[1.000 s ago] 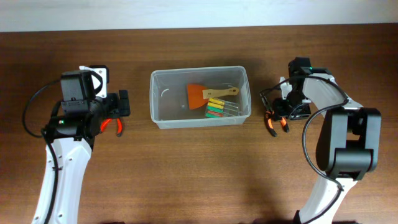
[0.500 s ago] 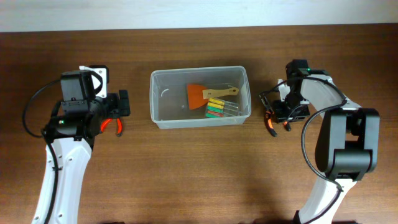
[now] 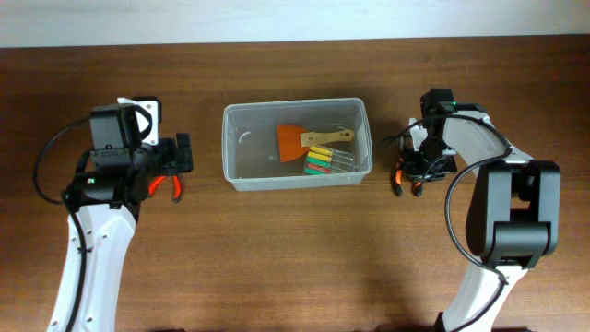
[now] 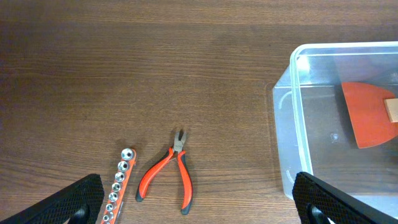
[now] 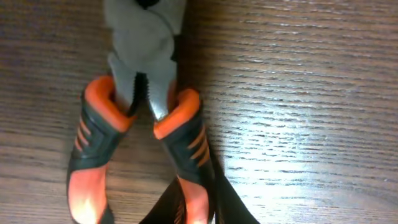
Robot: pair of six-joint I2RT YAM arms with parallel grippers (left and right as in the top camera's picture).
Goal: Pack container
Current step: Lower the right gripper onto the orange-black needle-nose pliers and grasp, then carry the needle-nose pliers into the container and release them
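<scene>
Your right gripper [image 3: 410,172], nearly closed, hung over orange-handled steel pliers [image 5: 140,112], the translucent rectangular plastic container [image 3: 251,161] just to its left.

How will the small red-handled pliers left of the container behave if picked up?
Probably rigid and fairly heavy for their size: the red-handled pliers have a metal head. Their handles lie splayed, so they may swing at the pivot when gripped. Lying flat on the table, they are unlikely to roll.

The left tool [image 3: 184,155] hangs with fingers spread wide; the right tool [image 3: 410,172] points straight down, nearly closed.
</scene>
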